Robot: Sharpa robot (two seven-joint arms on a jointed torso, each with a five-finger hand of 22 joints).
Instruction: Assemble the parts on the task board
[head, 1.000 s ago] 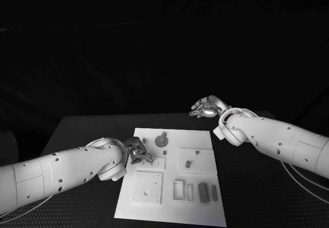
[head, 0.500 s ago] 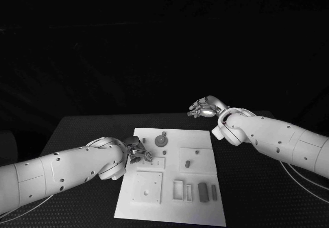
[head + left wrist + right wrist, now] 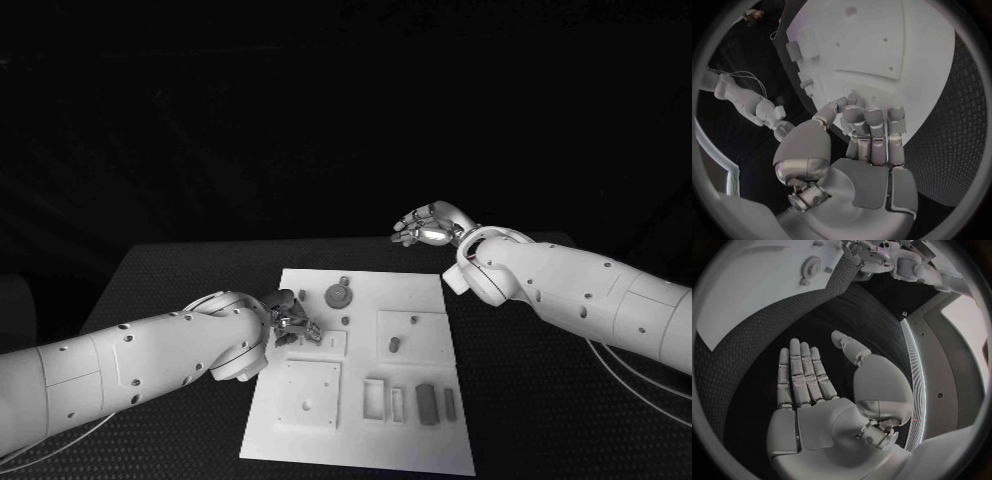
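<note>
The white task board (image 3: 418, 450) lies in the middle of the black table. A round gear (image 3: 339, 295), a small pin (image 3: 303, 296), a short peg (image 3: 394, 345) and two dark bars (image 3: 430, 403) sit on it. My left hand (image 3: 290, 320) hovers over the board's left edge. In the left wrist view its fingers (image 3: 872, 120) are curled down over the board (image 3: 879, 45), the thumb tip close to them; what lies between them is hidden. My right hand (image 3: 424, 228) hangs beyond the board's far right corner. Its fingers (image 3: 801, 372) are straight and hold nothing.
Raised square plates (image 3: 310, 393) and open slots (image 3: 375, 398) fill the near half of the board. Bare black table (image 3: 548, 400) runs along both sides of it. The right wrist view catches the gear (image 3: 811, 267) and my left hand (image 3: 879, 255) across the board.
My right hand has drifted a little to the left and away from me. The left hand has stayed at the board's left edge.
</note>
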